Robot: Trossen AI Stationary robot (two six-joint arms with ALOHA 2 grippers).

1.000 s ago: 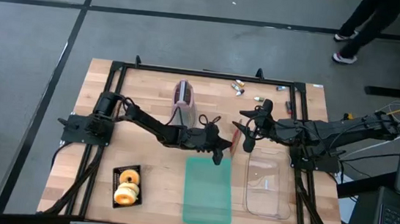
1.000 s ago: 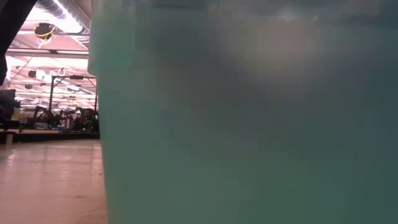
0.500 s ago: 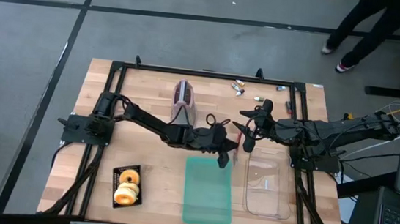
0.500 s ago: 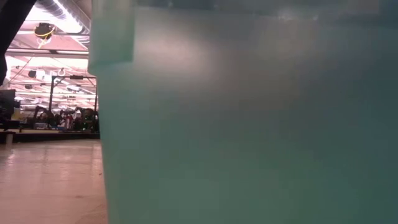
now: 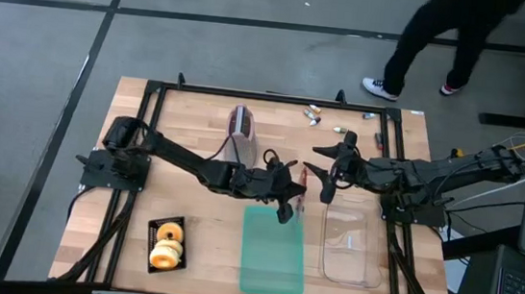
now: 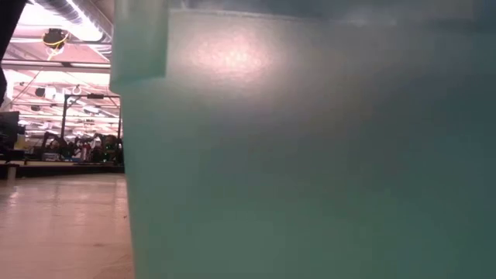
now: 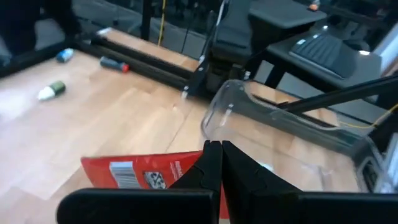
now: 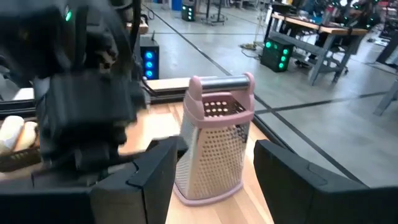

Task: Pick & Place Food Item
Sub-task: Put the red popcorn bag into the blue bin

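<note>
A red food packet stands on edge near the table's middle, between my two grippers; its barcode face shows in the left wrist view. My left gripper is shut at the packet's top edge. My right gripper hovers open just right of the packet, nothing between its fingers. A clear plastic container lies right of the packet and a green translucent tray near of it. My left gripper is shut at the red packet's upper edge, coming almost level from the table's left. The shut fingers cover the place of contact. The packet faces the gripper broadside and reaches down below the fingers; whether its lower edge rests on the table does not show.
A pink box grater stands at the far middle. Three doughnuts in a black tray sit at the near left. Small items lie by the far edge. The green tray's wall fills the low view. A person walks beyond the table.
My left gripper has risen, rolled a little and drifted slightly toward the table's left, and the red packet has shifted with it. The right arm has kept still. The person beyond the far edge has walked toward the left.
</note>
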